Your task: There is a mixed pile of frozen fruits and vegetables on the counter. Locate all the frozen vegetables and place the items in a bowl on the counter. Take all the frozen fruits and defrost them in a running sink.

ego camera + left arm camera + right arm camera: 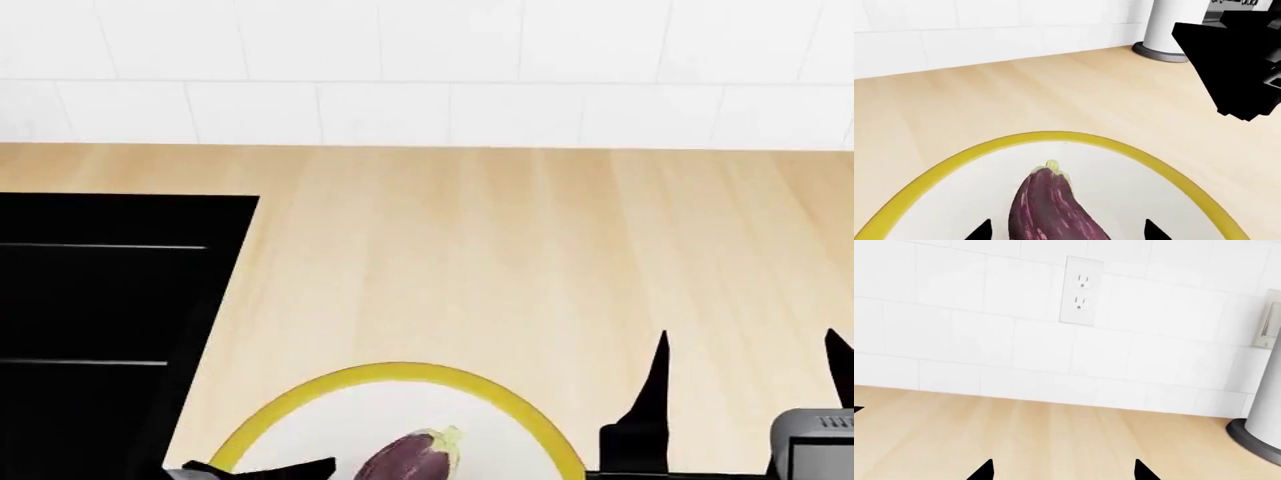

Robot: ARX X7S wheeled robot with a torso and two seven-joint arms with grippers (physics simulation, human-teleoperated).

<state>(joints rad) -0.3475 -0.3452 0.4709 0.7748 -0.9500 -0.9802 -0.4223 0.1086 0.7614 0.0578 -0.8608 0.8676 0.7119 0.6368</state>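
The purple eggplant point(1051, 210) with its green-yellow cap lies inside the white bowl, whose yellow rim point(1047, 136) curves around it. The eggplant also shows in the head view point(416, 455), with the bowl point(400, 374) at the near edge of the beige counter point(507, 260). My left gripper point(1067, 232) is open, its fingertips point(982, 231) standing apart from the eggplant on either side. My right gripper point(747, 400) is open and empty, just right of the bowl above the counter; the right wrist view point(1062, 472) shows only bare wood between its tips. The carrot piece, pear and tan fruit are out of view.
The black sink basin point(107, 300) lies at the left, close to the bowl. A white cylinder on a grey round base point(1262, 430) stands by the tiled wall, also in the left wrist view point(1166, 35). A wall outlet point(1081, 290) is above the counter.
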